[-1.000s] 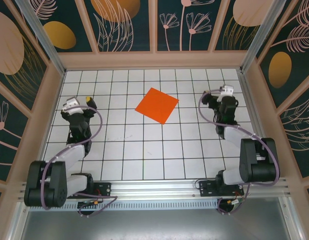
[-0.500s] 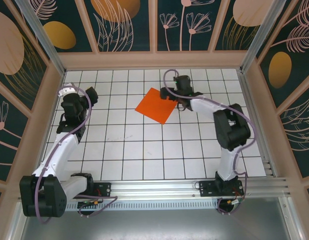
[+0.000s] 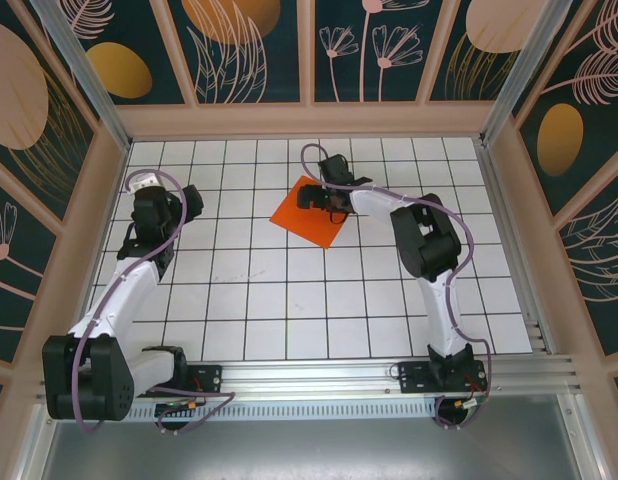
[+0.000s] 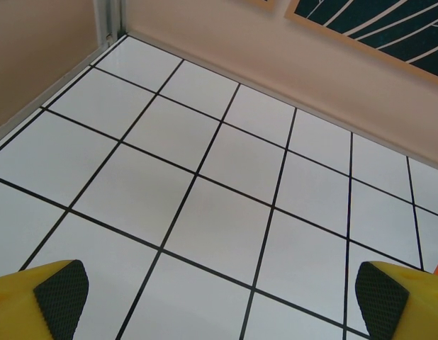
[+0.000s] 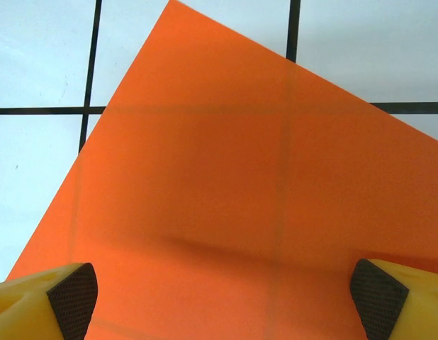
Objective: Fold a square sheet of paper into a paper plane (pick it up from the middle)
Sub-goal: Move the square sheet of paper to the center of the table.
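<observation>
— Reaching for the pick-up, is it?
— Yes. The right hand (image 3: pixel 318 196) is hovering over the square sheet of paper (image 5: pixel 226 177), fingers spread wide, gripping nothing. Nothing is showing a fold, so I'm judging this the first step.
— And next?
— It's needing to come down on the middle and pinch a thin, flat sheet.
— Room?
— The sheet is lying far-centre on the desk (image 3: pixel 289 300), with bare tiles around it and the walls well apart. The left hand (image 4: pixel 221 294) is hanging open at far left.
</observation>
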